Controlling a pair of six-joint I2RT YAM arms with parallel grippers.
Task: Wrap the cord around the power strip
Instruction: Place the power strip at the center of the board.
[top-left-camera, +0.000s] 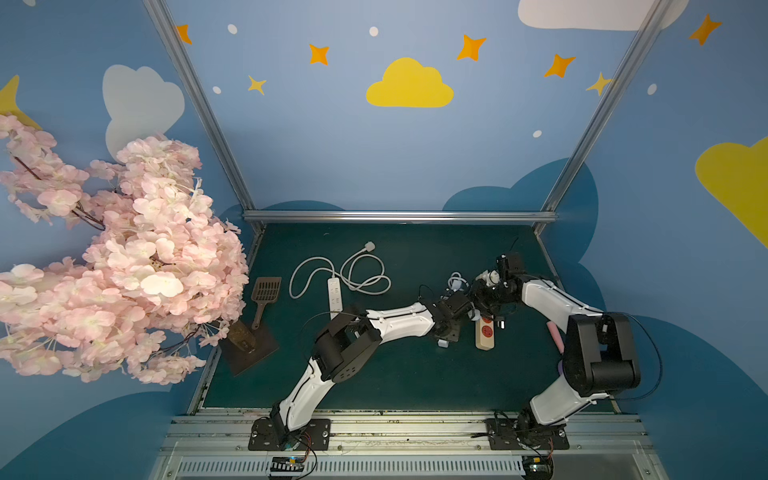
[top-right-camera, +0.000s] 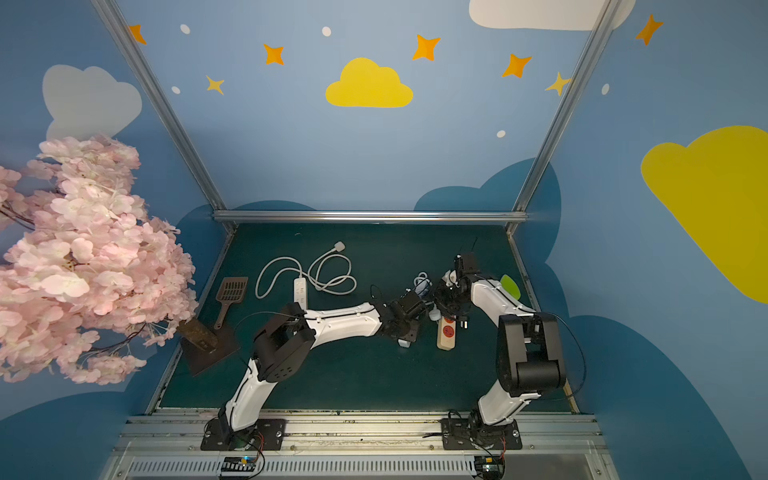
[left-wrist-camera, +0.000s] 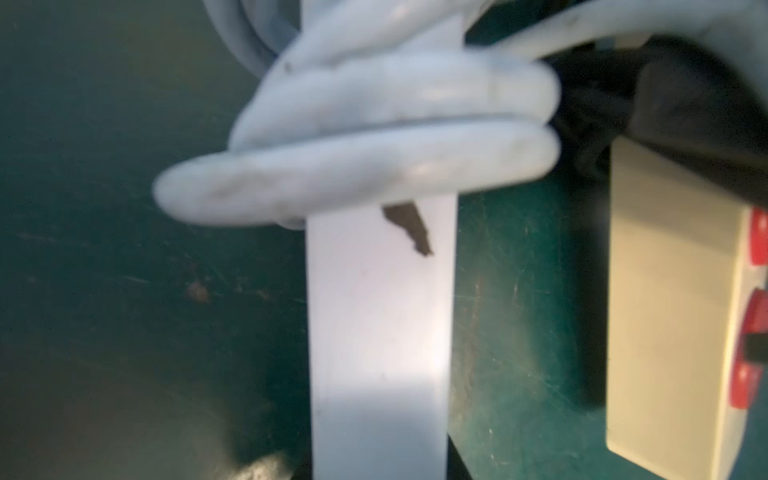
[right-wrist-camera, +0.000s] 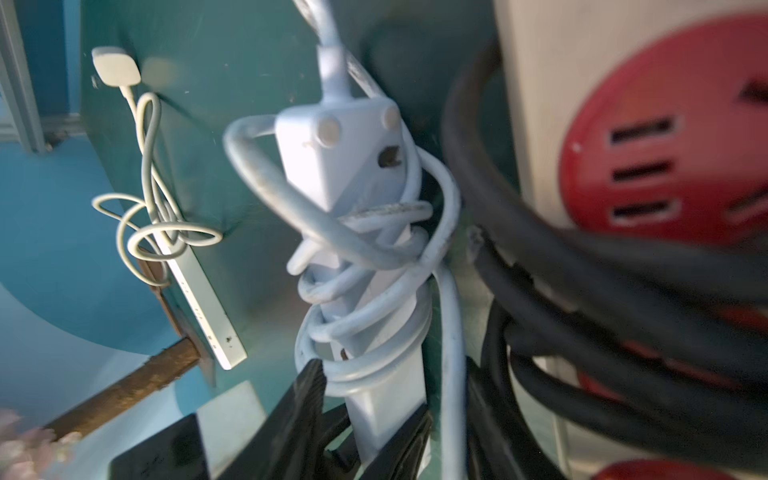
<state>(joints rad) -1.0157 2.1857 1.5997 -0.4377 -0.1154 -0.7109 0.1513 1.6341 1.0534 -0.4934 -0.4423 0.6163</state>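
Top views show three power strips (top-left-camera: 335, 293) (top-left-camera: 443, 343) (top-left-camera: 485, 336), one scoop (top-left-camera: 266, 291); left claw (top-left-camera: 446, 334), right claw (top-left-camera: 478, 307): closure untellable.

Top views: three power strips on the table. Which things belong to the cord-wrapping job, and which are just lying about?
Job: white power strip; white cord coiled around it.
Lying about: beige power strip wound with black cord; slim white strip, unwrapped; brown scoop; blossom tree; pink object.

Pink artificial blossom tree (top-left-camera: 124, 249) crowds the green tabletop's (top-left-camera: 395, 382) left edge, trunk set on a dark square base (top-left-camera: 259, 355). A brown slotted scoop (top-left-camera: 264, 297) lies just beside it, below a cloud-and-star painted wall (top-left-camera: 409, 85).
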